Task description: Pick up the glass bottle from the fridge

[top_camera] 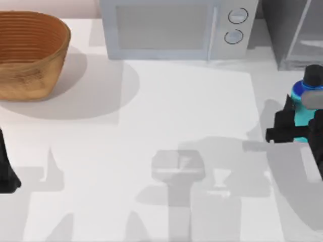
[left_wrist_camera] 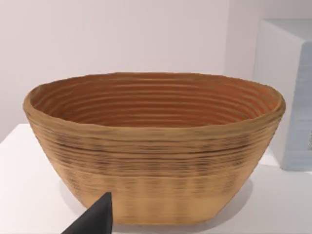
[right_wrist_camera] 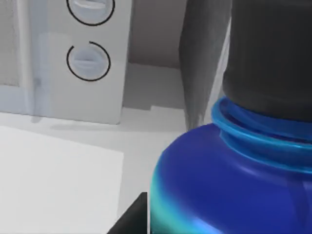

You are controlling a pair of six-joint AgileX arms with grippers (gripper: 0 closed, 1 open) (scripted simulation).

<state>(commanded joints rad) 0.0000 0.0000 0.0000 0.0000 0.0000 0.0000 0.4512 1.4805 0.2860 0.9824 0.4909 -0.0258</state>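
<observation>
Gripping the glass bottle (top_camera: 304, 117), my right gripper (top_camera: 295, 121) sits at the right edge of the tabletop (top_camera: 181, 116) in the top view, its dark fingers closed around the turquoise body just below the blue shoulder. The bottle stands in front of the fridge (top_camera: 292, 30), outside the dark grey cabinet and near its glass-panelled door, which fills the far right corner. From the right wrist view, the bottle's deep blue shoulder (right_wrist_camera: 229, 185) and ringed neck rise to a dark cap, with one black fingertip (right_wrist_camera: 131, 219) showing beside the body; behind it are the two round dials of the silver microwave (right_wrist_camera: 87, 58) and a grey edge of the fridge (right_wrist_camera: 200, 68).

The microwave (top_camera: 171, 27) stands along the far edge of the tabletop, just left of the fridge. A woven basket (top_camera: 30, 55) rests at the far left corner. My left arm is parked at the left edge, and the left wrist view looks at the basket (left_wrist_camera: 156, 146) with one dark tip of the left gripper (left_wrist_camera: 95, 219) in the foreground; whether that gripper is open or closed I cannot tell.
</observation>
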